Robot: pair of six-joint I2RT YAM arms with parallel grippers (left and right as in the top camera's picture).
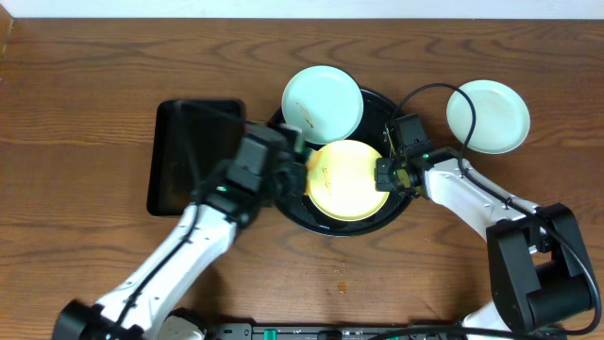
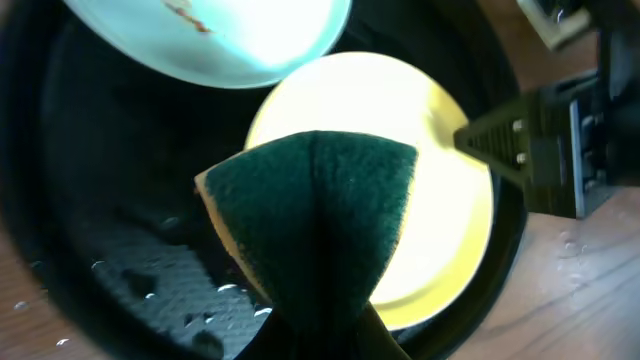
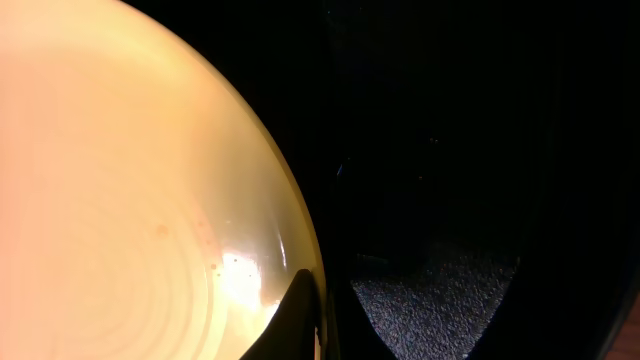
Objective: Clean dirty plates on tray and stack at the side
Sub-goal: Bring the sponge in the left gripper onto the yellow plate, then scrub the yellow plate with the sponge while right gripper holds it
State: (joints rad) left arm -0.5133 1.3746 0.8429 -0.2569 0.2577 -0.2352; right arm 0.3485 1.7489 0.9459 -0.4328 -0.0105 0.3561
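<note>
The brown wooden table (image 1: 94,57) shows streaked grain under a low satin sheen. The large round black tray (image 1: 326,225) is glossy and smooth, its floor beaded with water droplets. The pale yellow round plastic plate (image 1: 347,179) is smooth and shiny, with a bright highlight and faint concentric rings. The pale mint-blue round plastic plate (image 1: 323,99) at the tray's 12 o'clock and the second mint-blue plate (image 1: 488,115) at the table's 2 o'clock look smooth and semi-glossy. The green-and-yellow sponge (image 2: 320,210) has a rough, fibrous, matt scouring face over porous foam. The black rectangular tray (image 1: 189,156) looks smooth and dully reflective.
</note>
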